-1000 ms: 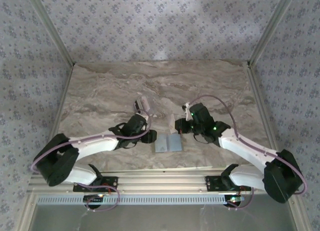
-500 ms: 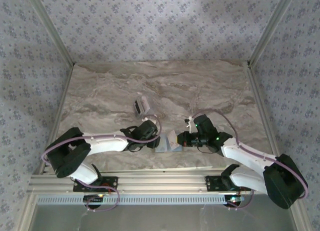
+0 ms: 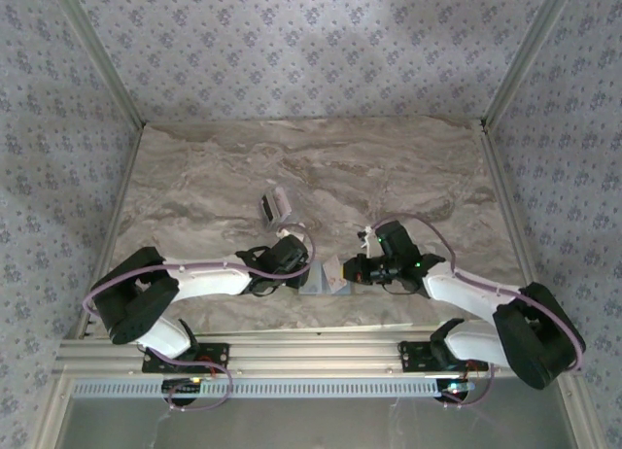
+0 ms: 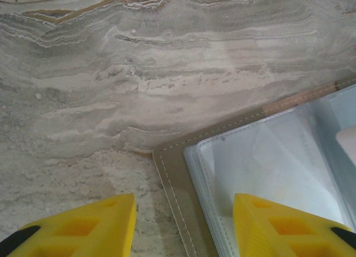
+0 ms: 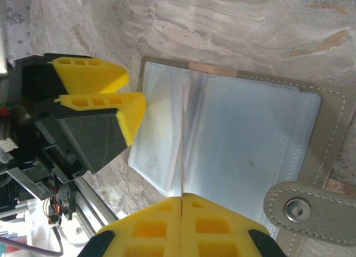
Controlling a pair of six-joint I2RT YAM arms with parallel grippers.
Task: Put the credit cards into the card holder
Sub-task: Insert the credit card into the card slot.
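Close to the near edge of the tabletop [image 4: 111, 73], the opened card holder [image 4: 173, 184] is straddled at one corner by the left gripper [image 4: 183, 200] with jaws parted, while a pale credit card [image 5: 182, 140] is pinched edge-on above its clear pockets by the right gripper [image 5: 182, 200] with jaws closed, and the other credit cards [image 3: 275, 206] are left farther back.

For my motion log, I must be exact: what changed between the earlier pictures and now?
The left gripper barely moved, staying at the left side of the open grey-tan card holder. The right gripper carried its thin pale card nearer, over the holder. Unchanged: the holder's place on the marble table; the right gripper's hold.
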